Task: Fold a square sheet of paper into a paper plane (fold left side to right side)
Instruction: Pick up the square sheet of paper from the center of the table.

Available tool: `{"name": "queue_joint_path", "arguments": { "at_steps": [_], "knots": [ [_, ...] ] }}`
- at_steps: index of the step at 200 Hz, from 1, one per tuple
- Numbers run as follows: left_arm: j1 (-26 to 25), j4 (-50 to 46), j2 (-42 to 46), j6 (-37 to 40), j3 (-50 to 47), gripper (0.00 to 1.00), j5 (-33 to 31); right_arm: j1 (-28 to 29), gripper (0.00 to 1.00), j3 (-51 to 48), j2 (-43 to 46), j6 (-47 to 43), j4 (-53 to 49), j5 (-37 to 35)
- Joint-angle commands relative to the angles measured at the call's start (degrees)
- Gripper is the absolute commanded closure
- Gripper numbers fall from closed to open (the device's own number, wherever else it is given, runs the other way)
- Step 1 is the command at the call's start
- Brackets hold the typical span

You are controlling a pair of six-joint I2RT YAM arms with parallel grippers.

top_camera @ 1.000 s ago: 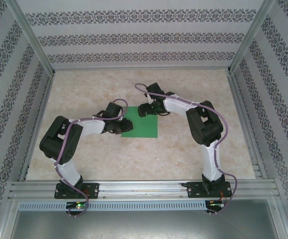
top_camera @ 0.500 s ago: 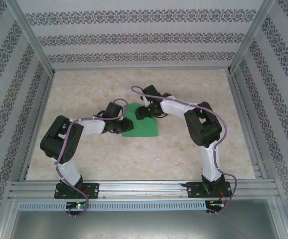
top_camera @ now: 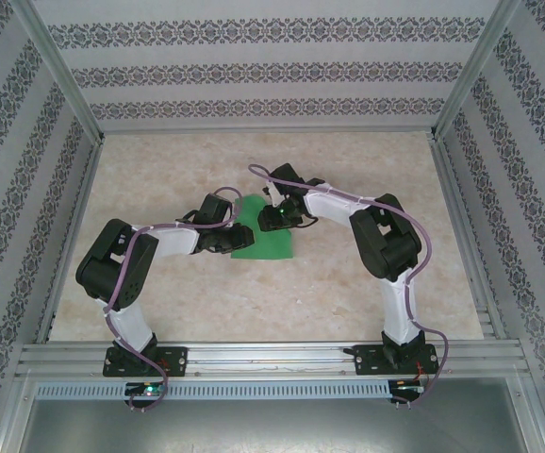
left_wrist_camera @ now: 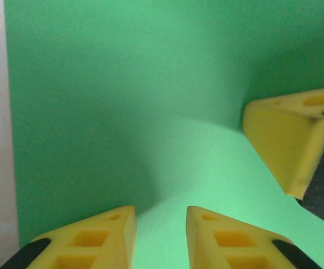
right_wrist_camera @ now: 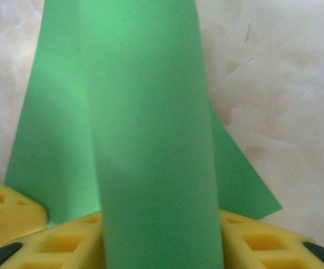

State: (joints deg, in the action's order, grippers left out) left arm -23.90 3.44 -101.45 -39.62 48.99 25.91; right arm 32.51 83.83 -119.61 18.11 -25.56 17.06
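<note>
The square sheet of paper (top_camera: pixel 271 243) is bright green and lies mid-table, its far left part curled up off the surface. My left gripper (top_camera: pixel 232 238) rests on the sheet's left side. In the left wrist view its fingers (left_wrist_camera: pixel 161 238) stand slightly apart over the green sheet (left_wrist_camera: pixel 123 84), with nothing between them. My right gripper (top_camera: pixel 274 220) is over the sheet's middle. In the right wrist view a raised band of the sheet (right_wrist_camera: pixel 145 112) runs between its fingers (right_wrist_camera: pixel 162 224), which close on it from both sides.
The table (top_camera: pixel 178 170) has a pale marbled top, with patterned walls and metal posts around it. An aluminium rail (top_camera: pixel 272 354) crosses the near edge. One right finger (left_wrist_camera: pixel 285 140) shows in the left wrist view, and one left finger (right_wrist_camera: pixel 8 213) in the right wrist view.
My right gripper moved left and nearer over the sheet and began closing its jaws on the paper. The sheet's far left part lifted. The left arm held its place.
</note>
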Motion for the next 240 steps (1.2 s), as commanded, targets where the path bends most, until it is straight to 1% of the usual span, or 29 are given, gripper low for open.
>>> {"name": "queue_joint_path", "arguments": {
  "at_steps": [1, 22, 39, 74, 95, 128, 151, 173, 187, 211, 240],
  "knots": [
    [0.4, 0.9, 1.5, -0.3, -1.8, 0.66, 0.0, 0.1, 0.6, -1.2, 3.0, 0.5, -0.4, 4.2],
    [0.5, 1.1, 4.3, 0.4, -2.6, 0.59, -0.4, -0.8, 0.69, -2.8, 4.4, 1.2, 1.0, 7.2],
    [1.2, 1.5, 7.5, 0.9, -3.7, 0.54, -0.9, -1.7, 0.72, -4.3, 6.0, 1.7, 2.3, 9.7],
    [4.6, 3.4, 16.8, 1.5, -8.3, 0.46, -1.1, -4.5, 0.74, -9.1, 11.9, 2.0, 5.7, 14.9],
    [7.3, 5.1, 23.4, 2.8, -11.3, 0.39, 0.3, -7.1, 0.74, -12.1, 16.1, 1.7, 7.6, 19.8],
    [10.5, 12.0, 33.2, 4.4, -16.2, 0.27, 5.8, -11.9, 0.75, -16.1, 23.1, 1.0, 10.3, 29.2],
    [11.9, 19.9, 39.0, 2.5, -19.5, 0.2, 9.6, -15.1, 0.75, -18.1, 27.4, 1.5, 12.6, 36.6],
    [12.1, 27.9, 42.7, 0.2, -21.0, 0.12, 14.4, -17.7, 0.76, -19.9, 30.5, 3.2, 16.6, 45.0],
    [12.0, 30.5, 43.5, -0.9, -20.3, 0.09, 17.9, -18.4, 0.76, -20.4, 32.3, 3.4, 18.1, 48.6],
    [12.0, 31.8, 43.1, -2.1, -17.7, 0.08, 23.1, -18.6, 0.75, -20.8, 35.6, 2.5, 18.8, 52.7],
    [12.1, 33.7, 41.1, -3.4, -15.6, 0.07, 26.0, -18.0, 0.75, -21.6, 38.4, 3.5, 21.1, 55.7]
  ]
}}
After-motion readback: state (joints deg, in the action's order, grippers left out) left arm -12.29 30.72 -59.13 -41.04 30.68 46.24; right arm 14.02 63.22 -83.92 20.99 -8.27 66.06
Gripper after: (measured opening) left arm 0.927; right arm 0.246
